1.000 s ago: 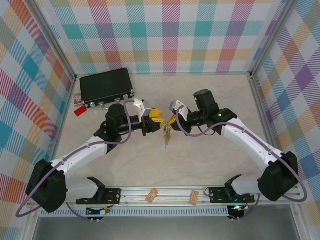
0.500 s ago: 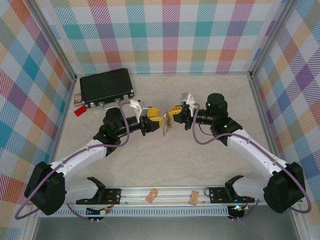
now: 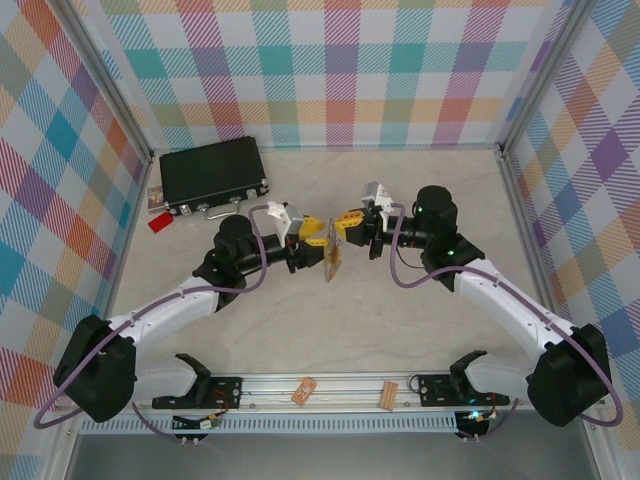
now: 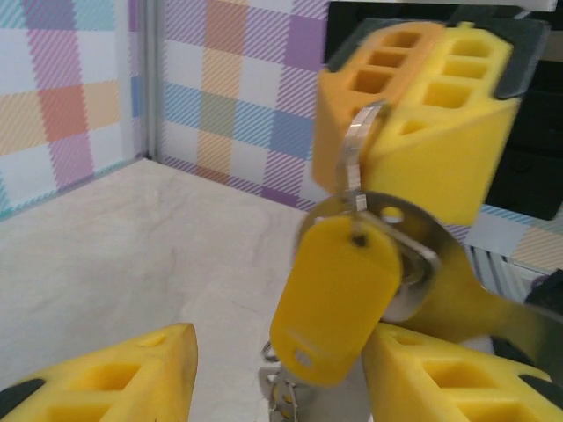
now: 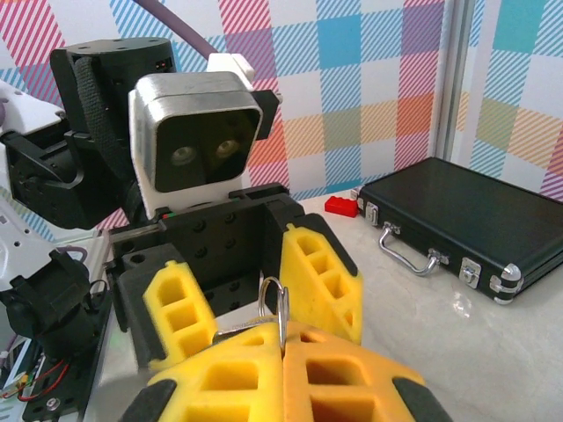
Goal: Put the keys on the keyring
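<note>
Keyring first: you have the keyring (image 5: pixel 274 309) pinched edge-on in your right gripper (image 3: pixel 346 226), whose yellow fingers are pressed together on it. It is held in the air off the near right corner of the black case (image 3: pixel 212 175), toward the middle of the table (image 3: pixel 400 310). In the right wrist view a thin silver arc of it stands up out of the seam between the fingers.

The keys (image 3: pixel 333 263) hang below the ring in a small bunch, a little farther from the case than the grippers. Up close, one yellow plastic head dangles by its hole, with small silver pieces under it.

Your left gripper (image 3: pixel 315 237) sits between the case and the right gripper and points straight at it. Its jaws are spread, one finger on either side of the hanging bunch. One finger is well apart from the yellow head. The other is just beside it, and you cannot tell whether they touch.

A small red tag (image 3: pixel 159 222) lies on the table just beside the case's near left corner. Two wooden clips (image 3: pixel 304 390) rest on the rail between the arm bases, well apart from the case.
</note>
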